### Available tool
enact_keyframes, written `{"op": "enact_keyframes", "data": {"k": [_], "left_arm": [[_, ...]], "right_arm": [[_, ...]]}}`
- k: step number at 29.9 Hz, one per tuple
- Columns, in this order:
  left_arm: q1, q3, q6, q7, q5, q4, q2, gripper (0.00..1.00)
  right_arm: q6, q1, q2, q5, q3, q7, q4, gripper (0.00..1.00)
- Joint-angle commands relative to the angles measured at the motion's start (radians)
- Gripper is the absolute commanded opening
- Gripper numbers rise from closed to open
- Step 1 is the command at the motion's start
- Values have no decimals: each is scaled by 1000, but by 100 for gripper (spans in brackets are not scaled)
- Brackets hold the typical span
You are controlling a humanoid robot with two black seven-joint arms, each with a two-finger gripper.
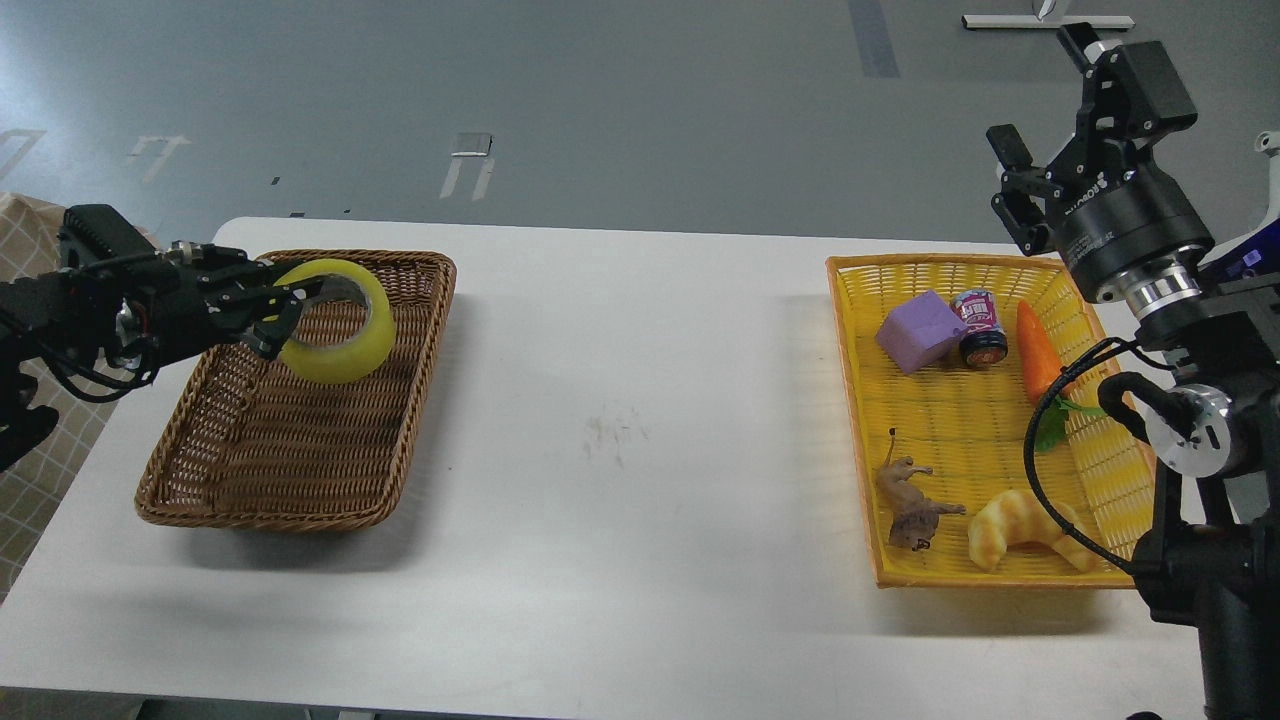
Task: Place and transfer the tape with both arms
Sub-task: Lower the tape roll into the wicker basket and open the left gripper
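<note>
The yellow tape roll point(345, 335) hangs in the air over the brown wicker basket point(300, 480) at the left of the white table. My left gripper point(288, 305) comes in from the left and is shut on the roll's left rim, one finger inside the core. My right gripper point(1045, 120) is raised high at the right, above the far end of the yellow basket point(855, 400). Its two fingers stand apart and hold nothing.
The yellow basket holds a purple block point(918, 331), a small can point(980, 326), a toy carrot point(1040, 352), a toy animal point(908, 505) and a striped croissant toy point(1025, 530). A checked cloth point(30, 240) lies at the far left.
</note>
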Motion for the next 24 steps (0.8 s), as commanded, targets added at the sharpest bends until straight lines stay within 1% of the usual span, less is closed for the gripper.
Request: {"op": "enact_keyframes", "data": {"k": [1,3,4,7,8,9,10,13,18,22,24], "left_arm": [[20,-1,16,0,-4,21,-6,23],[20,-1,25,0,-7,30,-13,32],[21,-1,25,0,-15,30,-12,45],[21,-1,25,0,-32,38,-12,75],[21,-1,25,0,-35,42,-12,77],[20,-1,25,0,-43,53,-12,82],[20,-1,25,0,-49,64,-12,90],[20,-1,25,0,-73,72,-7,96],[18,-2,23,0,-161,72,-9,98],[1,-16,25,0,-325,52,-21,98],[-32,-17,23,0,-481,23,-42,98]], "right_arm": [[0,-2,0,-1,0,0,0,99],[-2,-2,0,-1,0,0,0,100],[-2,-2,0,-1,0,0,-1,99],[-2,0,0,-1,0,0,-1,99],[-2,0,0,-1,0,0,-1,99],[-2,0,0,-1,0,0,-1,99],[-2,0,0,-1,1,0,0,99],[-2,0,0,-1,1,0,0,99],[-2,0,0,-1,1,0,-1,99],[-2,-2,0,-1,0,0,0,100],[-2,0,0,-1,0,0,0,100]]}}
